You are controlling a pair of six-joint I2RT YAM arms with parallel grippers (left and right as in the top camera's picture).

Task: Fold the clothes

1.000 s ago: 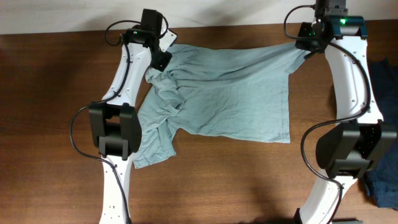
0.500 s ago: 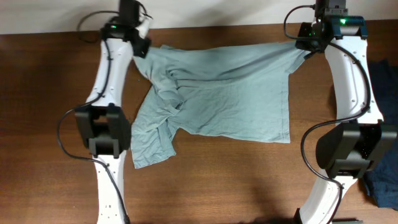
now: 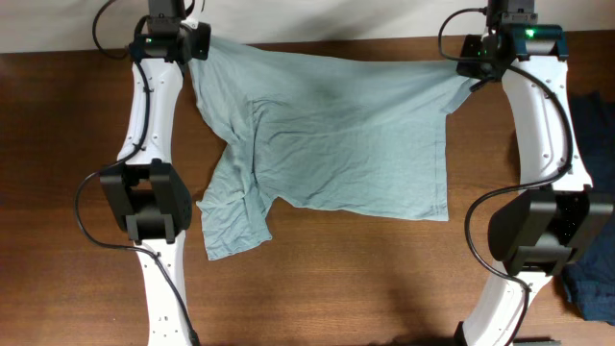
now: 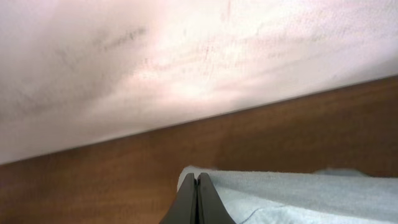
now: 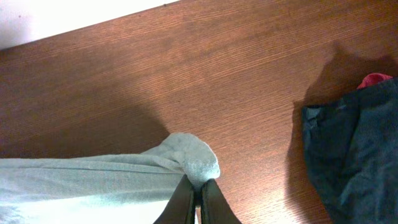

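Observation:
The pale grey-blue T-shirt (image 3: 336,135) lies spread across the wooden table, its far edge stretched between my two grippers. My left gripper (image 3: 192,43) is shut on the shirt's far left corner (image 4: 261,190) at the table's back edge. My right gripper (image 3: 468,75) is shut on the far right corner, a bunched fold of fabric (image 5: 186,158). The shirt's near left part hangs in wrinkles, with a sleeve (image 3: 231,226) pointing toward the front.
A dark navy garment with a red patch (image 5: 354,143) lies on the table to the right of my right gripper, also at the overhead view's lower right (image 3: 591,279). A white wall (image 4: 186,56) borders the table's far edge.
My left gripper has moved left and toward the back edge with the shirt's corner, pulling the bunched left side out flat. The right arm has not moved.

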